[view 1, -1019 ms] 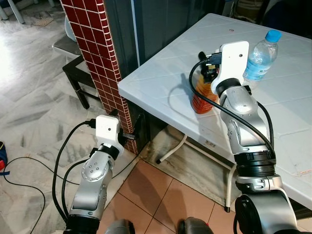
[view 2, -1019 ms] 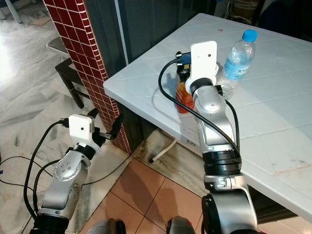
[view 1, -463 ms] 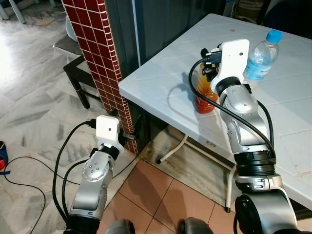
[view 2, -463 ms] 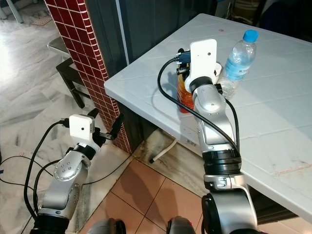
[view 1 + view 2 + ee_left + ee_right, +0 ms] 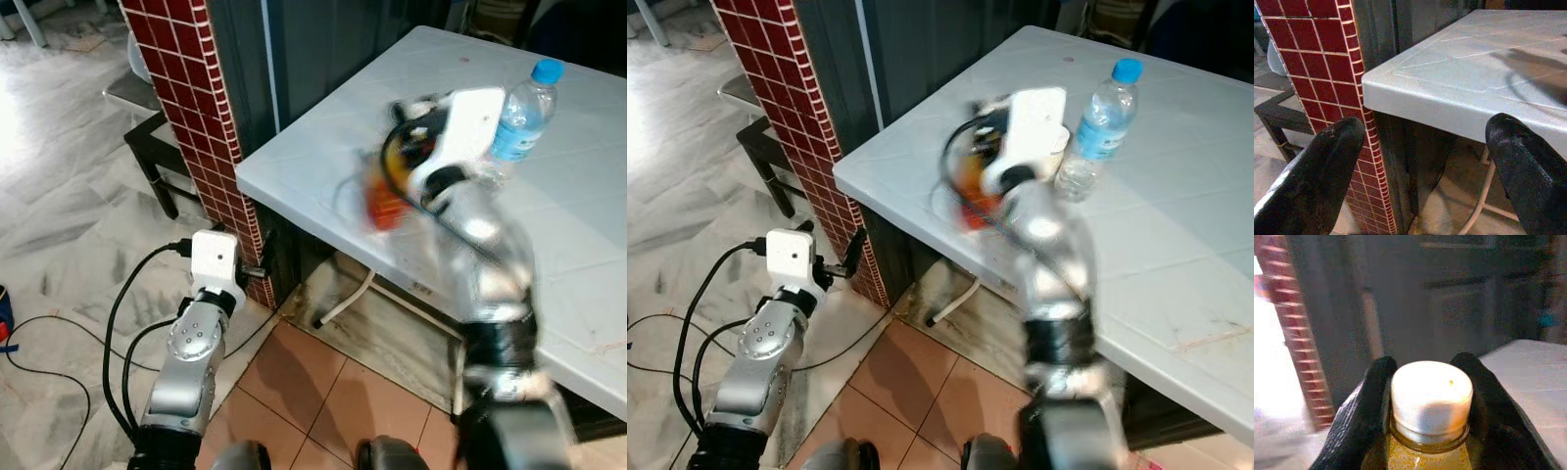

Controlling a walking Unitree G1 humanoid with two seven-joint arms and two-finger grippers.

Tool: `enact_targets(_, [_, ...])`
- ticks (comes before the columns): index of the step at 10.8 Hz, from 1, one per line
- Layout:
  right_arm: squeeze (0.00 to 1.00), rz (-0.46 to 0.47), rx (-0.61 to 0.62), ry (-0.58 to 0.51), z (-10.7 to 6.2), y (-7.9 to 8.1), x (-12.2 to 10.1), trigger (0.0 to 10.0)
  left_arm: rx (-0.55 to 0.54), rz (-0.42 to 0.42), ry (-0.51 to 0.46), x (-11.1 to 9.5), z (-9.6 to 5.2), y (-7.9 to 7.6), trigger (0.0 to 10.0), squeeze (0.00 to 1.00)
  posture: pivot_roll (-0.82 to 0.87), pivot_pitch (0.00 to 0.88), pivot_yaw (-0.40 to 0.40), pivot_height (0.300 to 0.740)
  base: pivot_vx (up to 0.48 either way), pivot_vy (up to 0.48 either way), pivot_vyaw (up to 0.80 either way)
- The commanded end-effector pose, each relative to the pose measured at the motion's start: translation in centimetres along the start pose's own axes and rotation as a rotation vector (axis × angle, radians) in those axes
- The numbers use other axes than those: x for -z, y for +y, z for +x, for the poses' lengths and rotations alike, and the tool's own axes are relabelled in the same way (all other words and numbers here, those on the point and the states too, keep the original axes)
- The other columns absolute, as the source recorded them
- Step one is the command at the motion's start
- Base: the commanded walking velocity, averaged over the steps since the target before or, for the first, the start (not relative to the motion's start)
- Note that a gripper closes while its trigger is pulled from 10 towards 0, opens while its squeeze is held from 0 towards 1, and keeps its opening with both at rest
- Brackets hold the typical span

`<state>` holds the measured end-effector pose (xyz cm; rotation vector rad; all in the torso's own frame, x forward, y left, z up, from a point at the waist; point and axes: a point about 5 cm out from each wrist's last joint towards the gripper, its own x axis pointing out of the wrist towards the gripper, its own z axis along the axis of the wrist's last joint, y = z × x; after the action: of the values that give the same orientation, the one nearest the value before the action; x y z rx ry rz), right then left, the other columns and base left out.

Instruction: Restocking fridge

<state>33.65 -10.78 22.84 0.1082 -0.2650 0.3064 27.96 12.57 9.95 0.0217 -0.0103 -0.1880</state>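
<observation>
Both fingers (image 5: 1369,411) of the right gripper (image 5: 1431,396) clamp the orange-drink bottle (image 5: 1431,396) at its neck, seemingly above the blurred table (image 5: 323,147).

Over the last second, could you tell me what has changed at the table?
The right gripper, shut on the orange drink bottle, has only just begun to move with it, its arm motion-blurred. The water bottle stayed put, and the left gripper still hangs open beside the red tiled pillar.
</observation>
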Motion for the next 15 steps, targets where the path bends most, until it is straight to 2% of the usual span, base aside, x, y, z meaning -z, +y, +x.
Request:
enact_targets(1, [0.0,0.02,-0.06,-0.066,-0.1,1.1,-1.6,0.0,-0.032,0.01,0.016,0.2,0.1,0.5,10.0,0.0,-0.06,0.042,0.053,0.74,0.0,0.0,0.0])
enact_targets(2, [0.0,0.023,-0.079,-0.077,-0.6,1.9,-1.5,2.7,-0.052,0.012,0.011,0.1,0.3,0.7,10.0,0.0,-0.06,0.042,0.053,0.74,0.0,0.0,0.0])
enact_targets(3, [0.0,0.029,-0.086,-0.077,-0.9,2.2,-1.3,10.0,-0.056,0.009,0.013,0.1,0.3,0.7,10.0,0.0,-0.06,0.042,0.053,0.74,0.0,0.0,0.0])
enact_targets(6, [0.0,0.031,-0.109,-0.034,-2.1,3.0,-0.1,10.0,-0.072,0.034,0.023,0.4,0.3,0.8,10.0,0.0,-0.07,0.038,0.052,0.74,0.0,0.135,0.0])
enact_targets(7, [0.0,-0.013,-0.092,-0.019,-2.2,2.9,0.4,10.0,-0.078,0.038,0.025,0.4,0.4,0.8,10.0,0.0,-0.07,0.035,0.052,0.74,0.0,0.439,0.0])
enact_targets(11, [0.0,0.005,-0.045,0.034,-2.9,1.9,1.8,10.0,-0.093,0.043,0.019,0.4,0.4,0.9,10.0,0.0,-0.06,0.028,0.05,0.74,0.0,0.44,0.0])
enact_targets(12, [0.0,-0.015,-0.051,0.055,-3.3,2.0,2.3,10.0,-0.096,0.047,0.017,0.4,0.4,0.9,10.0,0.0,-0.06,0.025,0.048,0.74,0.0,0.435,0.0])
enact_targets(13, [0.0,-0.076,-0.029,0.107,-4.0,1.7,3.5,10.0,-0.104,0.045,0.003,0.3,0.4,1.0,10.0,0.0,-0.05,0.022,0.045,0.74,0.0,0.0,0.0])
enact_targets(15, [0.0,-0.105,0.019,0.161,-6.0,0.9,6.0,10.0,-0.122,0.057,-0.003,0.3,0.0,1.1,10.0,0.0,-0.05,0.019,0.044,0.74,0.0,0.0,0.0])
